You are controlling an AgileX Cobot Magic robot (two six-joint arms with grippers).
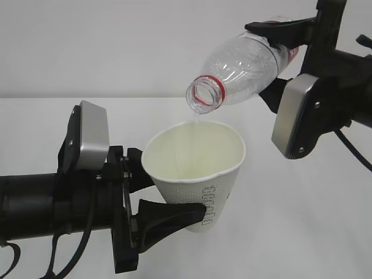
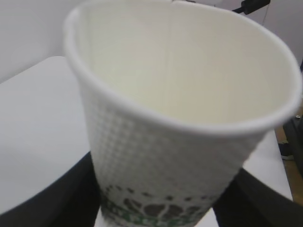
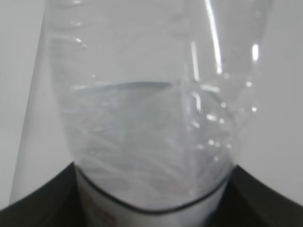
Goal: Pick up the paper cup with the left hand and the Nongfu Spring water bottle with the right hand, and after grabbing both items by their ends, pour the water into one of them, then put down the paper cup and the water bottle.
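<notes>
White paper, thin and easily crushed, is what the left hand (image 1: 154, 200) grips: its fingers (image 1: 174, 212) clamp the paper cup (image 1: 195, 174) low on the wall, near the base, holding it clear above the desk (image 1: 302, 232) with the mouth tipped slightly toward the bottle. Judged from that low hold, the squeeze should stay as light as it is, since a filling cup gets heavier and a tighter pinch would buckle the wall. Just above the rim, the Nongfu Spring water bottle (image 1: 244, 64) hangs tilted neck-down, its open mouth over the cup's far side, and a thin stream of the water (image 1: 196, 121) drops inside. The right hand (image 1: 279, 58) grips the bottle at its labelled end, fingers closed around it. The right wrist view shows water left in the bottle, so the tilt wants to grow slowly, keeping the stream narrow and landing inside the rim, well away from the lip, with the cup held level enough not to spill
</notes>
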